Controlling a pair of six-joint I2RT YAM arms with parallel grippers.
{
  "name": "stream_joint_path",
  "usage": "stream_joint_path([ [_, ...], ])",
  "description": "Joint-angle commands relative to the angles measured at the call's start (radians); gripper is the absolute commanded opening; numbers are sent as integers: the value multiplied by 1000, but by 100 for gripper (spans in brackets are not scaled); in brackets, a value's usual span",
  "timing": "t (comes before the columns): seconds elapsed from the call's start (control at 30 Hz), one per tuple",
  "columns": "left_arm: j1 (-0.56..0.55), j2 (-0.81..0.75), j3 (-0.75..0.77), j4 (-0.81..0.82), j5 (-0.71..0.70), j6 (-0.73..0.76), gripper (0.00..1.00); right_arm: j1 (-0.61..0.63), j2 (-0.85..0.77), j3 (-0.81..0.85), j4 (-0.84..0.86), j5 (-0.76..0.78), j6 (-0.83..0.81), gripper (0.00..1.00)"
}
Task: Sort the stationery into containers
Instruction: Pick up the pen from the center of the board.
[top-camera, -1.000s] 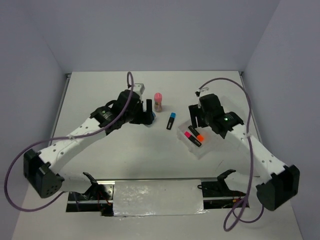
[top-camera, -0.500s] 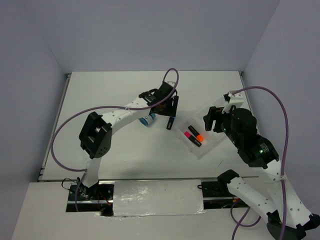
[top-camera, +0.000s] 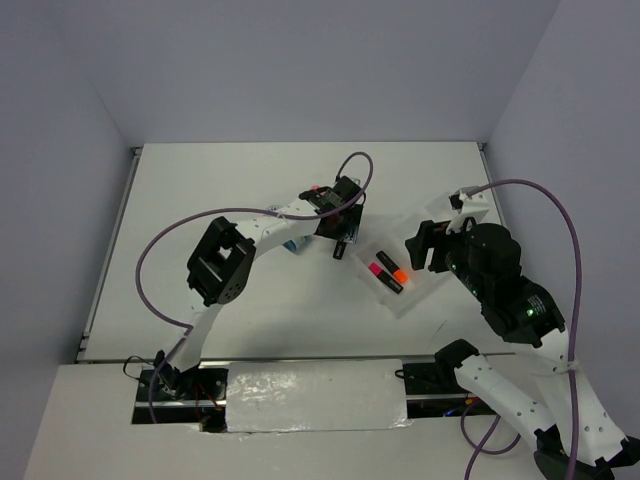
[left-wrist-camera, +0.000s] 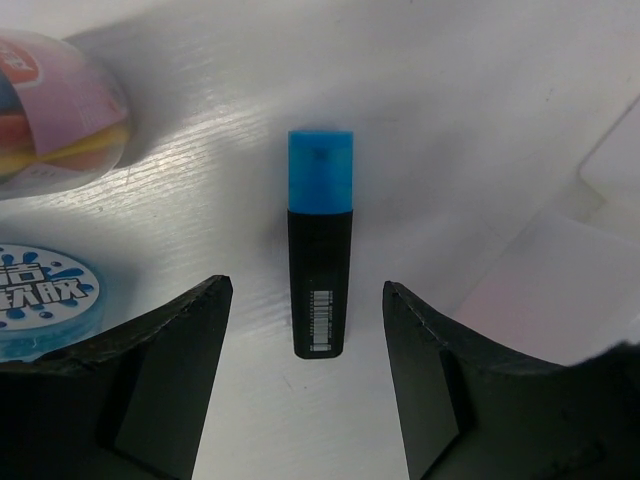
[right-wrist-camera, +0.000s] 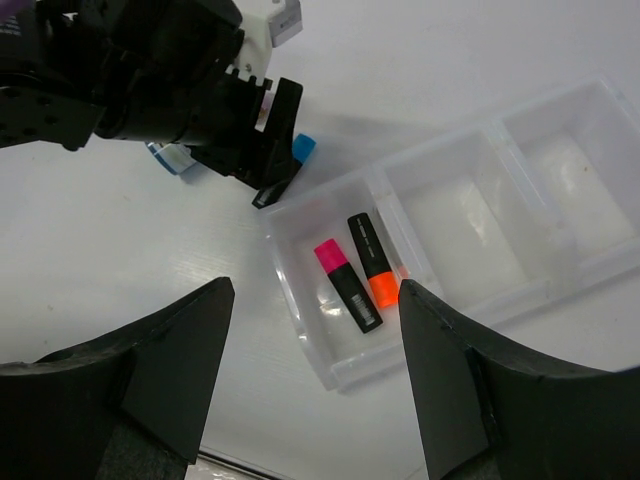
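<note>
The blue-capped marker (left-wrist-camera: 320, 260) lies on the table, cap away from me. My left gripper (left-wrist-camera: 305, 288) is open and straddles its black end; it also shows in the top view (top-camera: 340, 232). A blue-white disc (left-wrist-camera: 45, 300) and the pink-capped tube (left-wrist-camera: 55, 120) lie to its left. The pink marker (right-wrist-camera: 340, 280) and the orange marker (right-wrist-camera: 370, 262) lie in the near compartment of the translucent tray (right-wrist-camera: 345, 372). My right gripper (right-wrist-camera: 315, 290) is open and empty, high above that compartment. I see only one disc.
The tray's middle (right-wrist-camera: 455, 225) and far (right-wrist-camera: 565, 170) compartments hold nothing. The tray (top-camera: 425, 285) sits just right of the blue marker (top-camera: 340, 247). The left arm's purple cable (top-camera: 350, 165) loops above the wrist. The tray's corner shows in the left wrist view (left-wrist-camera: 600, 190).
My left gripper has swung right from the disc to over the blue marker. My right gripper has drawn back from the tray's near compartment and risen.
</note>
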Motion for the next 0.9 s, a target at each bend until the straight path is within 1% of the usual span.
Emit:
stream_joint_path([
  [0.0,-2,17,-7,26,-16,12,74,0,-11,13,2,-29,-13,75],
  [0.13,-2,42,-10,37,-10,16,74,0,-17,13,4,-57,-14,75],
  [0.27,-2,72,-7,43,-19,18,71,1,-23,11,4,-72,-19,75],
  [0.4,-2,82,-15,51,-22,15,67,3,-26,16,3,-72,-20,75],
  [0.43,-2,83,-24,55,-20,13,63,1,-26,17,5,-75,-22,75],
  [0.53,-2,91,-30,61,-22,13,58,1,-23,19,5,-83,-20,75],
  [0.6,-2,100,-32,61,-23,13,56,3,-23,19,5,-85,-20,75],
  [0.63,-2,105,-32,61,-24,15,49,3,-25,17,5,-85,-20,75],
  [0.7,-2,106,-33,64,-22,15,38,3,-25,17,5,-81,-22,75],
  [0.73,-2,105,-32,63,-27,10,29,3,-25,16,5,-80,-22,75],
  [0.87,-2,88,-19,60,-28,9,18,3,-22,16,5,-77,-23,75],
])
